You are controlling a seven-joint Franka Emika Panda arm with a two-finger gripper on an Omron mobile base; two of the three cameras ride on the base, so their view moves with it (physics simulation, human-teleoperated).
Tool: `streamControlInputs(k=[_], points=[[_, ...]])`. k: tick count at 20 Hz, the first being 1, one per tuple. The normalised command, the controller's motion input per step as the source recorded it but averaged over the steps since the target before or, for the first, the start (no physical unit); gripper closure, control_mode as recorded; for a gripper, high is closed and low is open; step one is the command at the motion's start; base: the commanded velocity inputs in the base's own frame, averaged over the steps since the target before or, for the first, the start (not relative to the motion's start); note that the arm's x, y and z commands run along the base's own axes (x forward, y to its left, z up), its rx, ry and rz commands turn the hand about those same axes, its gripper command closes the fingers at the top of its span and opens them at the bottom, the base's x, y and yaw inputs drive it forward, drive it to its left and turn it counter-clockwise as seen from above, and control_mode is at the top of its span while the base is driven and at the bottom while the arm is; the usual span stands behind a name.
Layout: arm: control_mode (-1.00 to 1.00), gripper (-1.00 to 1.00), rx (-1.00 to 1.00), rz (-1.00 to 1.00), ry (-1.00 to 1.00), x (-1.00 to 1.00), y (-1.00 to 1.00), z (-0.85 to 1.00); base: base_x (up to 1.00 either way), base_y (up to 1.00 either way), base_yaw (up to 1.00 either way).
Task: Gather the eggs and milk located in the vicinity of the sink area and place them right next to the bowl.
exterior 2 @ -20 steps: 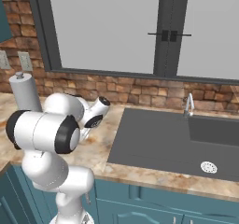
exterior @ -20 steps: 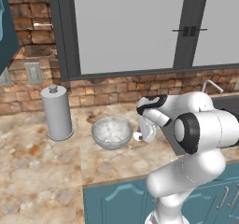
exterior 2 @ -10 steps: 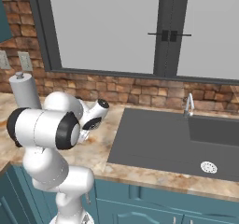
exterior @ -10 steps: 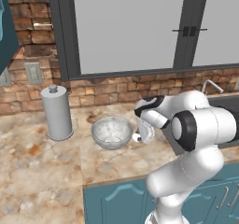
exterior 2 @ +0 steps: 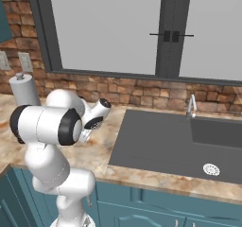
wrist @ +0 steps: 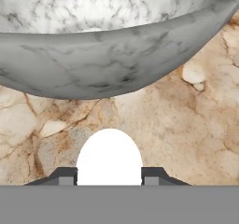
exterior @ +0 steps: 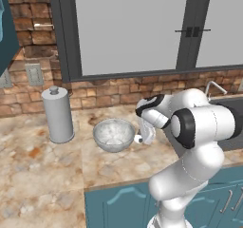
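My gripper is shut on a white egg, which sits between the two dark fingertips. The hand hangs low over the counter, just right of the silvery-grey bowl. In the hand view the bowl's curved outer wall rises close in front of the egg, with marbled counter between them. From the left base view the egg shows as a small white spot by the bowl's right rim. Whether it touches the counter I cannot tell. The sink lies to the right, with no egg in it. The milk is out of view.
A tall grey canister with a knob stands left of the bowl. Behind the counter runs a brick wall under a wide window. At the sink's back stands a thin silver tap, and a round drain sits near its front right.
The hand has moved slightly closer to the bowl, still holding the egg. Nothing else has moved.
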Motion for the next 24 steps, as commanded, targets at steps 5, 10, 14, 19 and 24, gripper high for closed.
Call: streamControlInputs(k=[5,10,14,19,24], points=[[-1.00,-1.00,0.00,0.00,0.00,0.01,0.00,-0.01,0.00,0.00,0.00],[-1.00,-1.00,0.00,0.00,0.00,0.00,0.00,0.00,0.00,0.00,0.00],[-1.00,-1.00,0.00,0.00,0.00,-0.02,0.00,0.04,0.00,0.00,0.00],[-1.00,-1.00,-0.01,0.00,0.03,-0.12,-0.11,0.47,0.00,0.00,0.00],[-1.00,-1.00,-0.06,-0.04,0.10,-0.38,-0.12,0.45,0.00,0.00,0.00]])
